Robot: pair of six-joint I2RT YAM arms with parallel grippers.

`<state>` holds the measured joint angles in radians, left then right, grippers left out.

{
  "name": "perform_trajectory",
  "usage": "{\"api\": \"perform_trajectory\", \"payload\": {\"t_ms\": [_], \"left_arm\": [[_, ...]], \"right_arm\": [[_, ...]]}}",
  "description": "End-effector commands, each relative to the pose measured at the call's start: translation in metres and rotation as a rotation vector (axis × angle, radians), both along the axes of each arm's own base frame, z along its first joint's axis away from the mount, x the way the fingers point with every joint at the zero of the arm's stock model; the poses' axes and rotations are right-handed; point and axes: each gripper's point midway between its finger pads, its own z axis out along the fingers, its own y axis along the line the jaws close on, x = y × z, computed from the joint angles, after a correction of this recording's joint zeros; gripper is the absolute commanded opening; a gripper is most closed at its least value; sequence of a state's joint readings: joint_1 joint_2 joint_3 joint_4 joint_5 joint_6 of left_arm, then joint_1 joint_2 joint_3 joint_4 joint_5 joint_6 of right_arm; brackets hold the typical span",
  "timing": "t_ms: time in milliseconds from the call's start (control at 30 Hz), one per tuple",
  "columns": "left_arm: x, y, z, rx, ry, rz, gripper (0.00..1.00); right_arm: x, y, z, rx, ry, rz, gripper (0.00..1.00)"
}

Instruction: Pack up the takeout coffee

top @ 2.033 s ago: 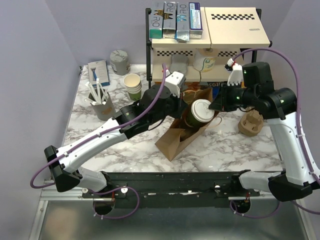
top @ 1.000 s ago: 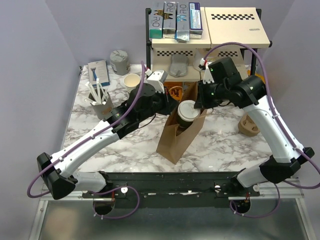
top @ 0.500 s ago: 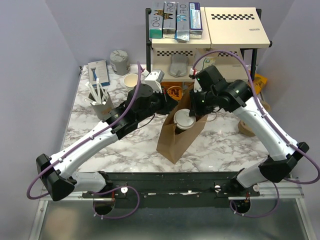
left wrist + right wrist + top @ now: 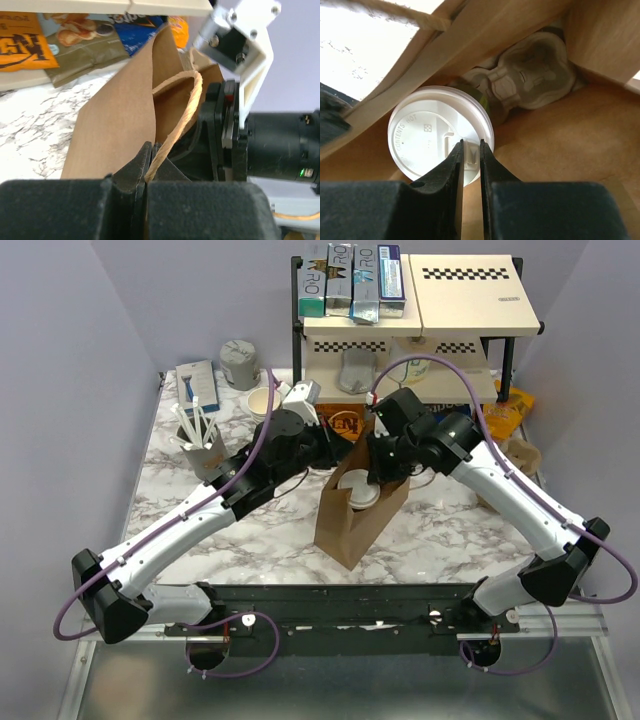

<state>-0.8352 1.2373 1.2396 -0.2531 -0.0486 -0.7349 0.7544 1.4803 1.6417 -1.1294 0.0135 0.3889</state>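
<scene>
A brown paper bag [image 4: 352,520] stands on the marble table, mouth up. My left gripper [image 4: 335,448] is shut on its twine handle [image 4: 186,102], pinched between the fingertips in the left wrist view, where the gripper [image 4: 147,176] sits at the bag's [image 4: 120,120] rim. The takeout coffee's white lid [image 4: 355,488] shows just inside the bag's mouth. My right gripper [image 4: 372,472] reaches into the bag from above. In the right wrist view that gripper [image 4: 470,146] is shut on the raised spout of the takeout coffee's lid [image 4: 427,137]; a sliver of the green cup shows behind it.
A moulded pulp cup carrier [image 4: 527,82] lies inside the bag beside the cup. A grey cup of white sticks [image 4: 203,448] and a stack of lidless cups [image 4: 264,405] stand at the left. A shelf rack [image 4: 420,335] with boxes is behind; another pulp carrier [image 4: 512,455] lies right.
My right gripper has carried the coffee left and down into the bag's mouth. My left gripper has pulled the bag more upright by its handle.
</scene>
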Motion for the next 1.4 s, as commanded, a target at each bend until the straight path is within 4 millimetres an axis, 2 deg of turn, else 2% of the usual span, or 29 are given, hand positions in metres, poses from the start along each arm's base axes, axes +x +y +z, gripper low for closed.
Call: {"api": "perform_trajectory", "payload": {"t_ms": [0, 133, 300, 433, 700, 833, 1133, 1367], "left_arm": [[0.011, 0.022, 0.001, -0.012, 0.028, 0.145, 0.00], [0.016, 0.028, 0.001, -0.002, 0.019, 0.184, 0.00], [0.007, 0.014, 0.004, -0.024, -0.006, 0.083, 0.00], [0.002, 0.008, 0.003, -0.052, -0.005, 0.048, 0.00], [0.004, 0.014, 0.003, -0.058, 0.004, 0.082, 0.00], [0.005, 0.016, 0.003, -0.063, 0.005, 0.097, 0.00], [0.005, 0.016, 0.003, -0.068, 0.013, 0.099, 0.00], [0.004, 0.016, 0.003, -0.073, 0.016, 0.096, 0.00]], "right_arm": [[-0.009, 0.007, -0.012, -0.010, 0.013, 0.037, 0.01], [-0.013, 0.011, -0.019, -0.030, 0.022, 0.072, 0.01], [-0.015, 0.014, -0.012, -0.033, 0.004, 0.091, 0.01], [-0.020, 0.024, -0.011, 0.000, 0.026, 0.119, 0.01], [-0.035, 0.038, -0.015, -0.013, 0.026, 0.193, 0.01], [-0.043, 0.040, -0.025, -0.032, 0.053, 0.205, 0.01], [-0.048, 0.040, -0.053, -0.041, 0.096, 0.178, 0.01], [-0.048, 0.040, -0.067, -0.048, 0.107, 0.164, 0.01]]}}
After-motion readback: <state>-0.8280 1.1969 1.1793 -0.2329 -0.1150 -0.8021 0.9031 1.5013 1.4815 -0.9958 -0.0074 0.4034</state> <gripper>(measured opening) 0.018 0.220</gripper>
